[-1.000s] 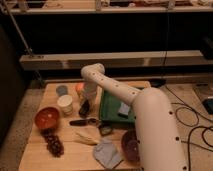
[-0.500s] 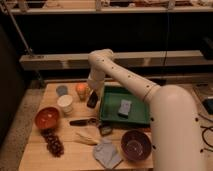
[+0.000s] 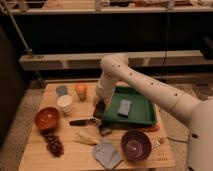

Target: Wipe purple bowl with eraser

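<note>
The purple bowl (image 3: 135, 145) stands upright at the front right of the wooden table (image 3: 35, 155), with a paler shiny inside. The eraser (image 3: 105, 130), a small black block, is in my gripper, above the table. My gripper (image 3: 99, 108) hangs from the white arm (image 3: 145, 85) between the white cup (image 3: 64, 104) and the green tray (image 3: 142, 120). It is apart from the bowl. I see the eraser held in it.
A grey-blue block (image 3: 124, 108) lies in the green tray. A dark-handled tool (image 3: 82, 121) lies left of a small dark item. Also on the table are an orange-red bowl (image 3: 47, 118), grapes (image 3: 54, 143), an orange (image 3: 81, 90), a grey cloth (image 3: 106, 152) and a yellow item (image 3: 86, 139).
The arm has swung away from the front right of the table, uncovering the purple bowl. The gripper has moved from the cup side to the tray's left edge.
</note>
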Controlling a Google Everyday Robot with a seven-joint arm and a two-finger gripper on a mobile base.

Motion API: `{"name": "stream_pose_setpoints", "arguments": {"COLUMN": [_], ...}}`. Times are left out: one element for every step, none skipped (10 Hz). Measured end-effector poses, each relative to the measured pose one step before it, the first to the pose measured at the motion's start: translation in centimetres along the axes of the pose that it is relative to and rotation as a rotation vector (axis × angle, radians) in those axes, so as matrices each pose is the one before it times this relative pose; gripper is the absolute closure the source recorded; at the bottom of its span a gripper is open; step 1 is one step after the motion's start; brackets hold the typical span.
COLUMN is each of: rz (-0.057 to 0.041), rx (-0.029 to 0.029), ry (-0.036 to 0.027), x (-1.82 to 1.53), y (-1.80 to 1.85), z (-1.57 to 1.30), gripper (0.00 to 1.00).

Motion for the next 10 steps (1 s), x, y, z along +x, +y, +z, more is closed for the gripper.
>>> {"name": "stream_pose_setpoints", "arguments": {"rz": [-0.01886,-0.01005,0.00727,0.0297,0.04149,0.03197,0.06131,0.05758,0.02285,0.02732], "rx": [-0.00246,-0.0064,-0.0045,-0.00607,-0.0119,-0.0058,-0.01725,-0.01166,-0.00613,-0.00478], "ry": [-0.00224,-0.00031,0.00007,-0.00001,0.00232,0.00119,-0.00584,-0.00895,-0.00927,-0.01894], "x": [-2.826,-2.61,-1.908,-2.342,-1.44,-0.545,-0.636,-0.338,0.005,0.423], "y": [0.646,0.811,1.051,1.971,2.445,1.814,3.394,3.065,1.677,2.198], "z": [-0.339,-0.404,-0.329,-0.439,-0.473,-0.388,-0.425,0.078,0.274,0.828], "gripper": [0.9,0.9,0.9,0.9,0.9,0.9,0.9,0.9,0.9,0.9]}}
